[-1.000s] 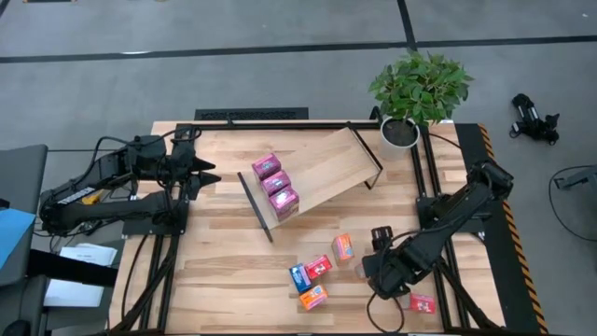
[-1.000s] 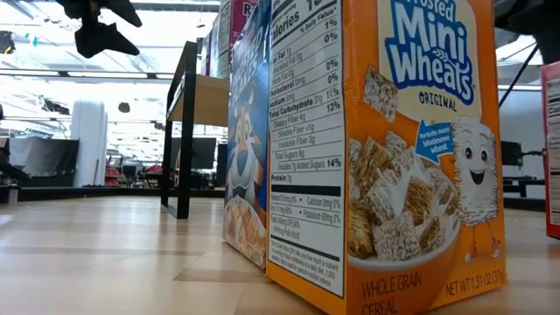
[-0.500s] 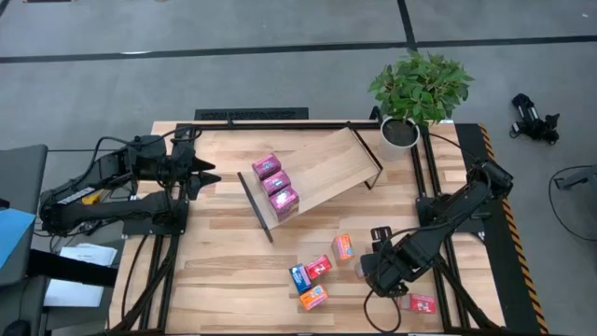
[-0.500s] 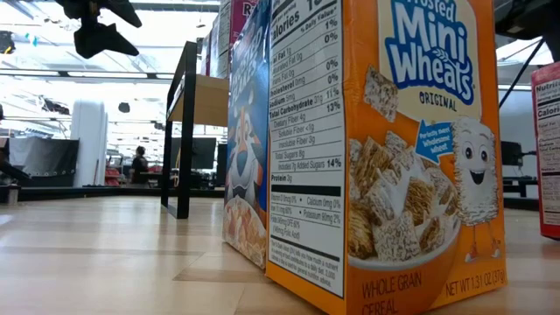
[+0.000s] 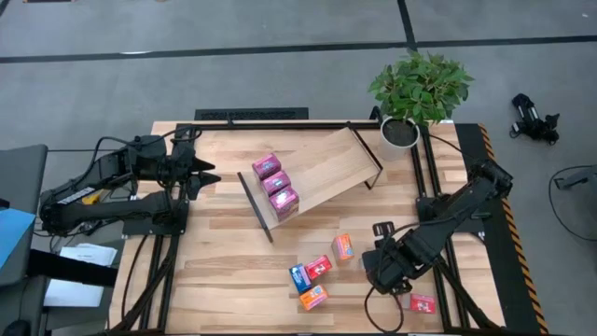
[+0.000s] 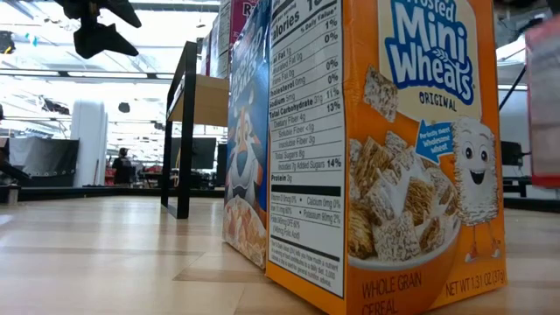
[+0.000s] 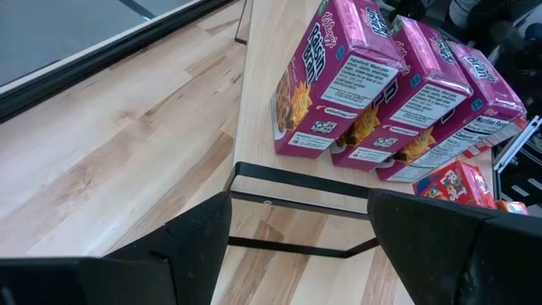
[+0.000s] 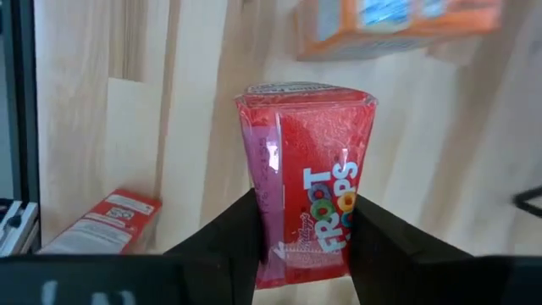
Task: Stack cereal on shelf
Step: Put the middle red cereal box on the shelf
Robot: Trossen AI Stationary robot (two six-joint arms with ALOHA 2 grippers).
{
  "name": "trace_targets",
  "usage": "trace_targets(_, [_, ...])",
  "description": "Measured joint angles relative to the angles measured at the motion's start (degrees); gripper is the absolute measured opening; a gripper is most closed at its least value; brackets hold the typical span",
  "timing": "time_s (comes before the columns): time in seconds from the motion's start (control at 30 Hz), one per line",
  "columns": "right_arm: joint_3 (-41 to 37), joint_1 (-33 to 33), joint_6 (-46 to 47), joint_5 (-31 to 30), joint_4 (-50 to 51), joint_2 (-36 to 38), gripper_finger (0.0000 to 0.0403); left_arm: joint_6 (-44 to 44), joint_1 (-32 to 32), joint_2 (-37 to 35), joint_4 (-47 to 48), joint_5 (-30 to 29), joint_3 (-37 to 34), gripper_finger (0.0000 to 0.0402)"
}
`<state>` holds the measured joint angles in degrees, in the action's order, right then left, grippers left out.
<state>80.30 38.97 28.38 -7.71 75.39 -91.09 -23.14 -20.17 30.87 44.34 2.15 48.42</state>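
Note:
Three magenta cereal boxes [image 5: 276,183] stand in a row on the tilted light-wood shelf [image 5: 326,166], by its black end bracket [image 7: 296,182]. Several more boxes, red-orange [image 5: 342,246], red [image 5: 318,267], blue [image 5: 299,277] and orange [image 5: 312,298], lie on the table near its front edge. My right gripper [image 5: 378,266] hangs over the table to their right, shut on a red Froot Loops box [image 8: 309,212]; the arm hides that box in the high view. My left gripper [image 5: 207,174] waits open at the table's left, facing the shelf. My right gripper pinches the red box's two broad faces [image 8: 262,220] between its two fingers [image 8: 229,246]. The fingers come from above, pointing down. The box looks narrower where the fingers press it. It hangs upright below them, clear of the table [image 6: 547,96].
Another red box [image 5: 423,302] lies flat near the front right corner. A potted plant [image 5: 417,89] stands at the far right corner. In the low view, the orange Mini Wheats box [image 6: 420,149] and the blue box [image 6: 249,140] stand close to that camera.
My right gripper has gone up with the red box. The box stood on the table at the low view's right edge and now hangs clear above it.

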Motion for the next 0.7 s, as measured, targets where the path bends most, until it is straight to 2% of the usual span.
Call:
trace_targets(0.33, [13.2,-9.0,-10.3,-6.2,11.3,0.0,0.0168,0.0,0.0,0.0,0.0,0.2,0.0,0.0268])
trace_targets(0.53, [19.9,-16.3,-20.4,-10.2,12.3,0.0,0.0167,0.0,0.0,0.0,0.0,0.2,0.0,0.0268])
trace_targets(0.7, [23.0,-22.5,-28.8,-11.2,12.3,0.0,0.0167,0.2,0.0,0.0,0.0,0.2,0.0,0.0268])
